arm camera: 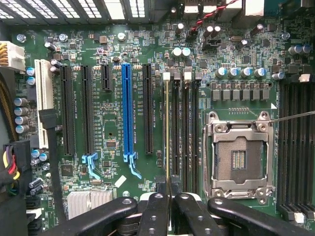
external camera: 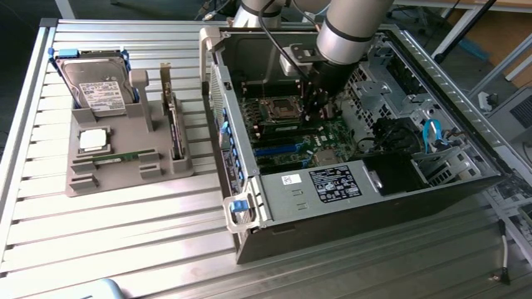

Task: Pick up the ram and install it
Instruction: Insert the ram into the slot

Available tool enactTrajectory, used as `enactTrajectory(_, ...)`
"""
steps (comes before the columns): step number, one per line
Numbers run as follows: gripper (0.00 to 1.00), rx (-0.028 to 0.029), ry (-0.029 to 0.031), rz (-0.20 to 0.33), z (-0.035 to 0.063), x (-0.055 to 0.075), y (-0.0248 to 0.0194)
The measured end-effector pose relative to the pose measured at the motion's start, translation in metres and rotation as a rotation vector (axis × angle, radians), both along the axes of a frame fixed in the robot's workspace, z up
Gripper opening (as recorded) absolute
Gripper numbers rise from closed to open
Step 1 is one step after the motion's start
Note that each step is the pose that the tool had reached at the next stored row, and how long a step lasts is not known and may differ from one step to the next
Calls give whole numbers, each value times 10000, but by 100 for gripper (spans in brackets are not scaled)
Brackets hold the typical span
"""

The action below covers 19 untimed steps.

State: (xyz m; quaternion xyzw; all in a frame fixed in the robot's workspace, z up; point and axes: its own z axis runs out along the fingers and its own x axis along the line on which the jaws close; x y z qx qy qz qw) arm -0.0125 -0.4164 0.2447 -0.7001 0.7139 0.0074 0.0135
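Your gripper (arm camera: 168, 184) is clamped on the ram (arm camera: 167, 123), held edge-on along a memory slot (arm camera: 175, 128) beside the processor socket (arm camera: 239, 157); it looks light, stiff and fragile, best gripped by its long edge.

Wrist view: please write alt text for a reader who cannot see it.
The gripper holds the ram edge-on, in line with a memory slot of a green motherboard, beside the empty processor socket. Black and blue expansion slots lie on the ram's other side.
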Motion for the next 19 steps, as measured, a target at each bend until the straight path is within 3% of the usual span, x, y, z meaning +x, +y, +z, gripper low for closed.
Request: enactTrajectory(19, 12, 0, 0, 0, -7, -18, 12)
